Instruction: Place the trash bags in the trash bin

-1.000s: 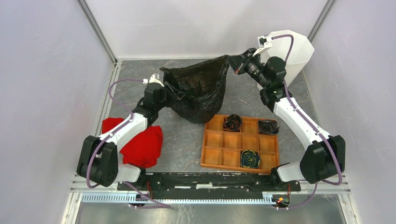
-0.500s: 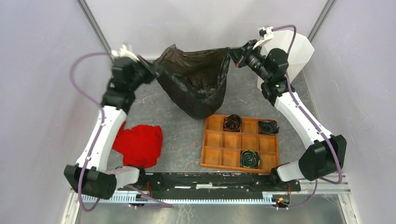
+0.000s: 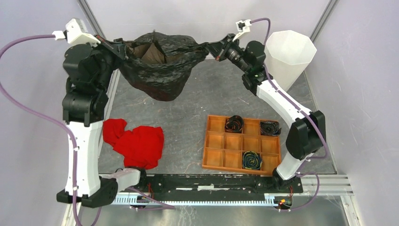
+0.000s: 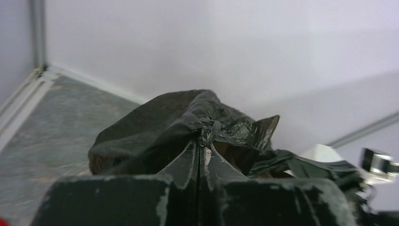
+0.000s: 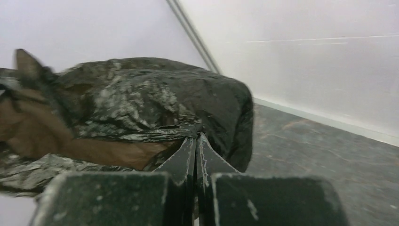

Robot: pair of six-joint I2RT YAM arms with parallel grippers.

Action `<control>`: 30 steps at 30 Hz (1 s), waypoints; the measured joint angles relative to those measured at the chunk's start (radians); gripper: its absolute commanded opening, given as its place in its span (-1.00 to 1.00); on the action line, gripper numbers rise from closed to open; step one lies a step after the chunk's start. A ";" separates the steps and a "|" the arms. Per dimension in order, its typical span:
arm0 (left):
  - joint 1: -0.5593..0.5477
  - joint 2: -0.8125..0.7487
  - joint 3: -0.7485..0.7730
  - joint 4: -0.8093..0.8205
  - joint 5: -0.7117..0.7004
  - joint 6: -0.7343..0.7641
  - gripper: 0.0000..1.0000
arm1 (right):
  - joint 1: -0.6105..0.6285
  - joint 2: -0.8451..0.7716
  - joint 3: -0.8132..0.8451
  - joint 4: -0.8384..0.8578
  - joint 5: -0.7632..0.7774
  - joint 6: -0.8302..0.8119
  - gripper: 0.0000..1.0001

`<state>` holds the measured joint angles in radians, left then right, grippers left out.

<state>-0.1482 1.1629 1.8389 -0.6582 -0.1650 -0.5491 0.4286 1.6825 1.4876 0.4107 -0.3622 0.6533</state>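
Trash bag (image 3: 157, 66), black, crinkled: held up over the far surface (image 3: 197, 108), stretched between both arms. Left fingers (image 4: 195, 162): together, clamped on one bag edge. Right fingers (image 5: 192, 155): together, clamped on the opposite edge. Trash bin (image 3: 288, 59): upright, far right, apart from the bag. Tray (image 3: 242, 143): three rolled bags (image 3: 251, 160). Red cloth (image 3: 136, 143): near left.

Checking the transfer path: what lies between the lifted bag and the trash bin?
Top view: only the right gripper and wrist, pinching the trash bag, stand before the trash bin.
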 measured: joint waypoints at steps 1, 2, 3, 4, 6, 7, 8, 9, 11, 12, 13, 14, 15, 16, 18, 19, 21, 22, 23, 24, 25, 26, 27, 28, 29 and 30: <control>0.000 0.006 0.001 -0.010 -0.024 0.014 -0.96 | 0.013 0.017 0.018 0.003 0.000 0.007 -0.99; 0.000 0.019 0.001 -0.022 -0.049 0.027 -0.96 | 0.029 0.031 0.034 0.009 0.000 0.013 -0.99; 0.000 0.027 -0.005 -0.034 -0.073 0.045 -0.96 | 0.041 0.041 0.043 0.015 0.000 0.017 -0.99; 0.000 0.029 -0.019 -0.040 -0.090 0.060 -0.96 | 0.052 0.049 0.050 0.022 0.000 0.022 -0.99; 0.000 0.005 -0.077 -0.040 -0.115 0.084 -0.96 | 0.072 0.062 0.055 0.039 0.000 0.028 -0.99; 0.000 -0.014 -0.112 -0.037 -0.124 0.092 -0.96 | 0.078 0.067 0.055 0.043 0.000 0.031 -0.99; 0.000 -0.040 -0.158 -0.033 -0.131 0.100 -0.96 | 0.083 0.072 0.055 0.044 0.000 0.033 -0.97; 0.000 -0.066 -0.198 -0.023 -0.137 0.103 -0.96 | 0.086 0.077 0.053 0.045 0.000 0.034 -0.93; 0.000 -0.134 -0.309 -0.008 -0.150 0.109 -0.96 | 0.092 0.084 0.040 0.047 0.000 0.034 -0.90; 0.000 -0.154 -0.340 -0.002 -0.153 0.109 -0.96 | 0.095 0.084 0.030 0.044 0.000 0.033 -0.88; 0.000 -0.182 -0.386 0.011 -0.157 0.110 -0.96 | 0.095 0.085 0.017 0.040 0.000 0.030 -0.87; 0.000 -0.200 -0.418 0.019 -0.161 0.110 -0.96 | 0.097 0.085 0.008 0.033 0.000 0.026 -0.84; 0.000 -0.222 -0.462 0.033 -0.169 0.111 -0.96 | 0.099 0.086 -0.005 0.023 0.000 0.019 -0.80; 0.000 -0.235 -0.491 0.042 -0.175 0.111 -0.96 | 0.100 0.086 -0.013 0.015 0.000 0.012 -0.75; 0.000 -0.252 -0.541 0.057 -0.180 0.112 -0.96 | 0.100 0.086 -0.031 -0.018 0.000 -0.012 -0.66; 0.000 -0.257 -0.561 0.067 -0.181 0.112 -0.96 | 0.100 0.086 -0.035 -0.034 0.001 -0.021 -0.60; 0.000 -0.272 -0.609 0.093 -0.178 0.111 -0.96 | 0.101 0.086 -0.040 -0.082 0.004 -0.054 -0.45; 0.000 -0.282 -0.636 0.104 -0.173 0.111 -0.96 | 0.101 0.086 -0.041 -0.108 0.007 -0.073 -0.37; 0.000 -0.292 -0.661 0.116 -0.170 0.111 -0.96 | 0.101 0.086 -0.042 -0.137 0.012 -0.090 -0.29; -0.005 -0.302 -0.689 0.129 -0.166 0.110 -0.96 | 0.101 0.084 -0.045 -0.169 0.022 -0.113 -0.22; -0.011 -0.313 -0.718 0.147 -0.165 0.110 -0.96 | 0.101 0.082 -0.047 -0.199 0.030 -0.134 -0.13; -0.019 -0.323 -0.748 0.161 -0.165 0.109 -0.96 | 0.101 0.079 -0.051 -0.228 0.037 -0.153 -0.07; -0.032 -0.331 -0.779 0.175 -0.164 0.109 -0.96 | 0.101 0.073 -0.056 -0.264 0.051 -0.177 0.01; -0.035 -0.333 -0.811 0.190 -0.164 0.109 -0.96 | 0.101 0.064 -0.064 -0.304 0.060 -0.203 0.06; -0.053 -0.340 -0.827 0.193 -0.164 0.109 -0.96 | 0.101 0.052 -0.069 -0.348 0.072 -0.230 0.12; -0.066 -0.342 -0.854 0.205 -0.166 0.109 -0.96 | 0.101 0.038 -0.076 -0.388 0.084 -0.255 0.15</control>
<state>-0.2142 0.8207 0.9848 -0.4530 -0.3305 -0.4397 0.5301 1.7206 1.4117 0.0227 -0.2783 0.3985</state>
